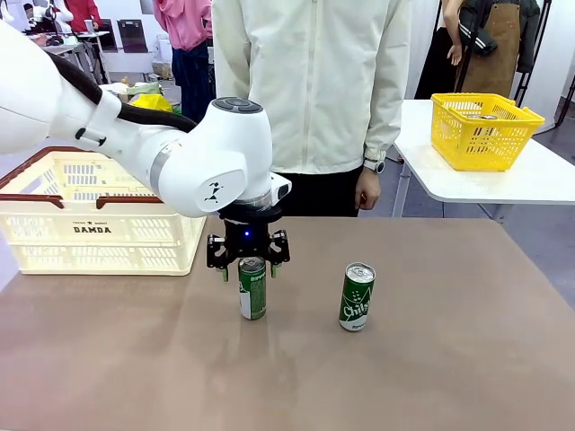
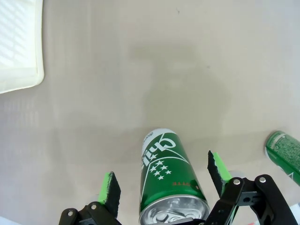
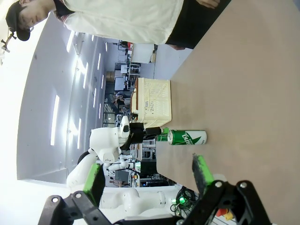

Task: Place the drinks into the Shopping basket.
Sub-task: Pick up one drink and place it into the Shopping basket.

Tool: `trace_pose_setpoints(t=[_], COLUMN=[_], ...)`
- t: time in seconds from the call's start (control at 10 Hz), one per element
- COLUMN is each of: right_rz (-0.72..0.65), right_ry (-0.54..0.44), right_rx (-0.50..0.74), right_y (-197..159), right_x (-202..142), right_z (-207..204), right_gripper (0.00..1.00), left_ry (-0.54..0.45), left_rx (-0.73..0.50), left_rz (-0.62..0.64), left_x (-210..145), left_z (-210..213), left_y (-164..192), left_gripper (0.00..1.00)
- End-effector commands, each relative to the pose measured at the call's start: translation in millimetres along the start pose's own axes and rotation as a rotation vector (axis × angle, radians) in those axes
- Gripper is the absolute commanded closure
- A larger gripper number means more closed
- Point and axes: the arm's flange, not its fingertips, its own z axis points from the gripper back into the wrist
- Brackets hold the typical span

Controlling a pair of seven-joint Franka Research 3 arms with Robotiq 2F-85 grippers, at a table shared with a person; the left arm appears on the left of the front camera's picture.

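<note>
Two green drinks cans with white script stand upright on the brown table. My left gripper (image 1: 248, 269) hangs open straddling the top of the left can (image 1: 252, 289), its green pads on either side and apart from the can. In the left wrist view that can (image 2: 165, 174) sits between the open fingers (image 2: 110, 186), with the other can (image 2: 284, 150) at the right edge. The right can (image 1: 357, 297) stands free. The cream Shopping basket (image 1: 90, 235) marked DAMDA sits at the table's left. My right gripper (image 3: 147, 176) is open and holds nothing, looking at a can (image 3: 186, 137) and the basket (image 3: 152, 101).
A person in a pale jacket (image 1: 310, 81) stands at the far edge, one hand (image 1: 367, 190) hanging by the table. A yellow mesh basket (image 1: 485, 130) rests on a separate white table at the back right. Bare tabletop spreads in front of and to the right of the cans.
</note>
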Motion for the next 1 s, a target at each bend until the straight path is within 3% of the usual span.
trace_pose_setpoints(t=[0.0,0.6,0.7,0.8,0.9], right_rz=[0.021,0.021,0.021,0.021,0.021], right_ry=[0.009,0.009,0.009,0.009,0.009], right_rx=[0.004,0.004,0.004,0.004,0.004], right_y=[0.6,0.6,0.6,0.6,0.6], right_x=[-1.0,-1.0,-1.0,-1.0,-1.0], right_z=[1.7,1.7,1.7,1.7,1.7], right_gripper=[0.00,0.00,0.00,0.00,0.00], left_ry=[0.016,0.055,0.063,0.068,0.071], left_rx=[0.015,0.026,0.025,0.025,0.030], left_rz=[0.017,-0.003,-0.008,-0.012,-0.016], left_x=[3.4,-0.3,-0.4,-1.2,-2.7], left_z=[-0.2,-2.1,-3.2,-3.5,-3.6], left_y=[-7.4,-7.7,-8.6,-9.2,-9.8], left_gripper=[0.00,0.00,0.07,0.65,1.00])
